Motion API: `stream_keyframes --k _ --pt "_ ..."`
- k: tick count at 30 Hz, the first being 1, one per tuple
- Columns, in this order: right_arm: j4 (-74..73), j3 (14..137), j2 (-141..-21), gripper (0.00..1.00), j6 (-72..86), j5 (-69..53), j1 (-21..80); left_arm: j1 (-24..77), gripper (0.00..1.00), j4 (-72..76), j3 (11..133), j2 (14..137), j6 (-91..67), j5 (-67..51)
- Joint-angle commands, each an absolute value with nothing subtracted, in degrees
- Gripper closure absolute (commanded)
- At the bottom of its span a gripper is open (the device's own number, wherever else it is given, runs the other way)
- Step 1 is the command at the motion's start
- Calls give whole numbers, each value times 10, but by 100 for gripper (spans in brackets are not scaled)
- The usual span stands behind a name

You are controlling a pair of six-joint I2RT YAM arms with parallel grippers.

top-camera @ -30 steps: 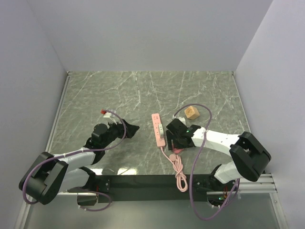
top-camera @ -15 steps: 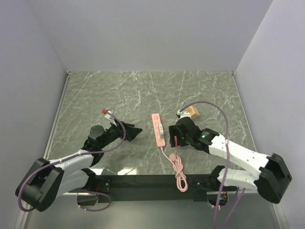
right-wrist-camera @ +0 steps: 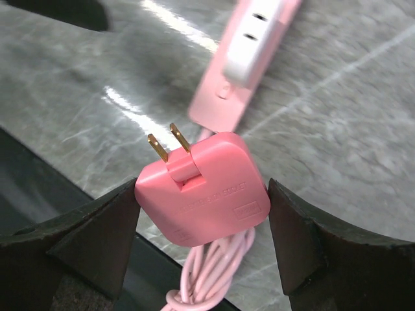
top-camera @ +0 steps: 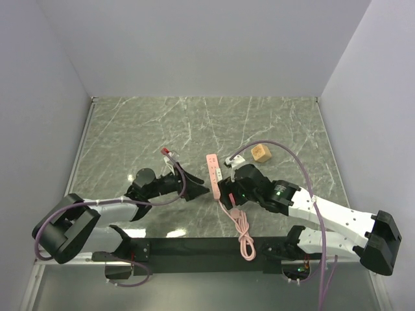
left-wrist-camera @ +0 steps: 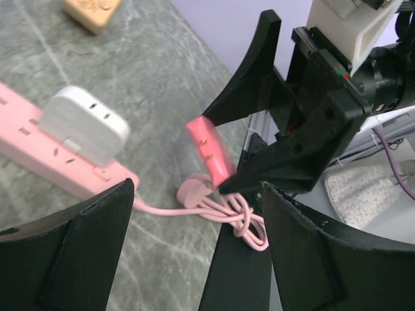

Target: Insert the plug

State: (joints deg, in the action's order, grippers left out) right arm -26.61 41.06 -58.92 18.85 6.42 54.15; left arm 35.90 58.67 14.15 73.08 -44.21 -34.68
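Left hand (top-camera: 196, 189): jaws wide apart, holding nothing, just left of the power strip (top-camera: 213, 170). Strip lies midway across the bench (top-camera: 130, 129), cord (top-camera: 243, 230) coiled at the near edge. Right hand (top-camera: 225, 190): clamped on the plug (right-wrist-camera: 202, 188), prongs exposed, beside the strip's near end. Tan cube (top-camera: 260, 153) sits farther right.

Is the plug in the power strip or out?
Out. The plug is clamped between the fingers of the right gripper, both gold prongs bare, apart from the power strip.
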Motion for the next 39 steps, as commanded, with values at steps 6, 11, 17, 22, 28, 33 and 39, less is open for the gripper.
stream_keyframes --k 6,11,17,22,28,33,39 --pt "-207 448 -578 88 139 29 589 399 15 580 192 750 -430 -330" --pt "-200 454 -576 88 129 33 602 417 16 568 216 785 -430 -337" --pt "-206 461 -579 89 123 31 611 425 17 618 231 838 -459 -375" --pt "-201 460 -581 89 116 35 613 431 46 646 244 875 -479 -409" --pt "-187 460 -581 86 108 47 613 432 99 742 244 910 -529 -455" --pt "-164 462 -575 51 106 63 612 431 99 786 244 924 -552 -463" --pt "-134 461 -561 30 89 75 602 430 99 801 245 921 -565 -467"
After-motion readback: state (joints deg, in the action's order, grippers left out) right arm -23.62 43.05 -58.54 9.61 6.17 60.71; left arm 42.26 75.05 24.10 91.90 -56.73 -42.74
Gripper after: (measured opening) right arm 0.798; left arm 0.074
